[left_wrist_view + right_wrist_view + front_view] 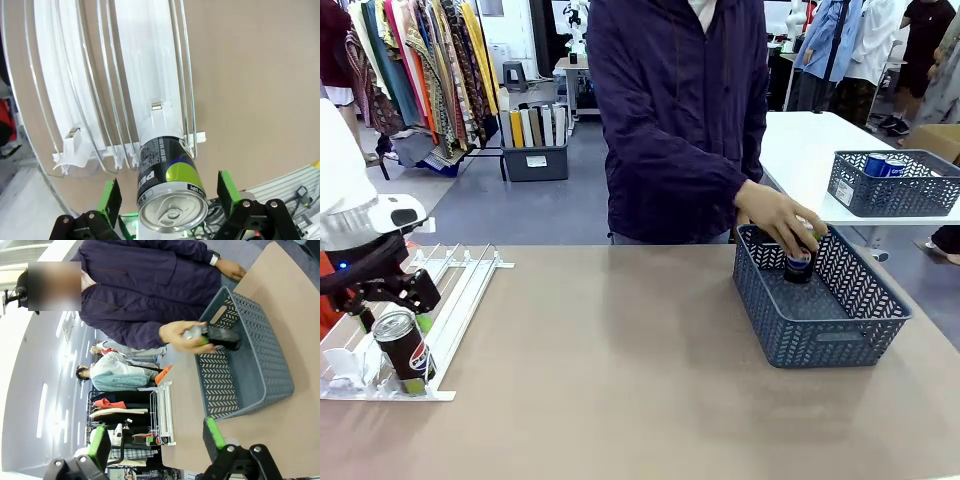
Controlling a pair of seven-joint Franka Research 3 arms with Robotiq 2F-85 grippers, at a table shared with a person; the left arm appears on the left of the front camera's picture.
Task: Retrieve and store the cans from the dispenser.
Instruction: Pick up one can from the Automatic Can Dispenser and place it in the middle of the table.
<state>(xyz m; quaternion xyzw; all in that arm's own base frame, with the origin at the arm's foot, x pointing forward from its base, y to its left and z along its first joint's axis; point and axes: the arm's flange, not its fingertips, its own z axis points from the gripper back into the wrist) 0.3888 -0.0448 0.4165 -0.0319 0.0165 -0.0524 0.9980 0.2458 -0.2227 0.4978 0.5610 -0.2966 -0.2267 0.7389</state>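
Observation:
A black Pepsi can (406,352) with a yellow-green band stands upright against the stoppers at the near end of the white rail dispenser (460,285). My left gripper (394,312) is open and straddles its top. In the left wrist view the can (169,186) sits between the green pads (111,199) with a gap on each side, at the foot of a dispenser lane (150,75). The person's hand (775,215) lowers another black can (799,263) into the dark grey basket (840,325). My right gripper (157,439) is open and holds nothing, facing that basket (272,370) and the held can (222,338).
The person stands at the table's far edge behind the basket. A second grey basket (900,195) with blue cans (884,165) sits on a white table farther back right. Bare brown tabletop (610,370) lies between the dispenser and the basket.

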